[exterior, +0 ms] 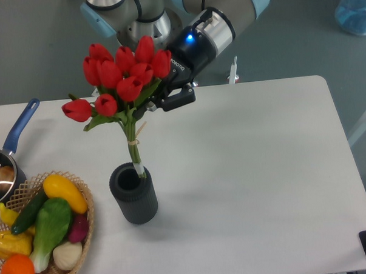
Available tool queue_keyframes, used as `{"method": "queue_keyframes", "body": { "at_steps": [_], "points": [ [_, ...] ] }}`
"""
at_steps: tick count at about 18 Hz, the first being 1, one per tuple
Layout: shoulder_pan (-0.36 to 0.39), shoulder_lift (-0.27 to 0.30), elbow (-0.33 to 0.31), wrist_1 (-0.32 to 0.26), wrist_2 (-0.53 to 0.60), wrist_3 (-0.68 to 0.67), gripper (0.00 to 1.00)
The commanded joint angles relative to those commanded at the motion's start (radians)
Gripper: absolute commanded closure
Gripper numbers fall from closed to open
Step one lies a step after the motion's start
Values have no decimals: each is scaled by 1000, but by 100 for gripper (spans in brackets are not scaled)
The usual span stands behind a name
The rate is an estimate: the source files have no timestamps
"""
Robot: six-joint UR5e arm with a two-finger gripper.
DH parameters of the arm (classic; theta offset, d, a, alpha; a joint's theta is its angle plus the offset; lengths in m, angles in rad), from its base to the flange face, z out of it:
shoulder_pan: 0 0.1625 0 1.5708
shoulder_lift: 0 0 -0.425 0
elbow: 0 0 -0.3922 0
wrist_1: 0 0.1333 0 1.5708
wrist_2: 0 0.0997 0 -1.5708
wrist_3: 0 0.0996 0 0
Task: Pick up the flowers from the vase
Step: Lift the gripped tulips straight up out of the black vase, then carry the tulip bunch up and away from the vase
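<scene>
A bunch of red tulip buds, the flowers (122, 76), hangs above a white table (257, 170), its green leaves fanning beneath the heads and its tied green stems narrowing to a pale tip. That tip sits at the rim of the vase (134, 193), a dark grey ribbed cylinder standing upright on the table; whether tip and rim touch cannot be told. The gripper (159, 100), angled down from the upper right, is closed on the bunch just under the blooms, one black finger showing beside the leaves. To the left, a wicker basket (84, 229) holds coloured fruit and vegetables, beside a steel saucepan (5, 166) with a blue handle.
</scene>
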Motion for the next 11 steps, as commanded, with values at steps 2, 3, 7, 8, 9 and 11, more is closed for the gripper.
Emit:
{"method": "queue_keyframes", "body": {
  "at_steps": [2, 3, 7, 8, 9, 11],
  "points": [
    [21, 8, 3, 0, 0, 0, 72],
    [29, 9, 8, -2, -2, 0, 72],
    [115, 0, 28, 0, -2, 0, 72],
    [148, -5, 32, 2, -3, 2, 72],
    [170, -15, 38, 3, -6, 5, 72],
    [219, -47, 61, 3, -24, 5, 72]
  ]
}}
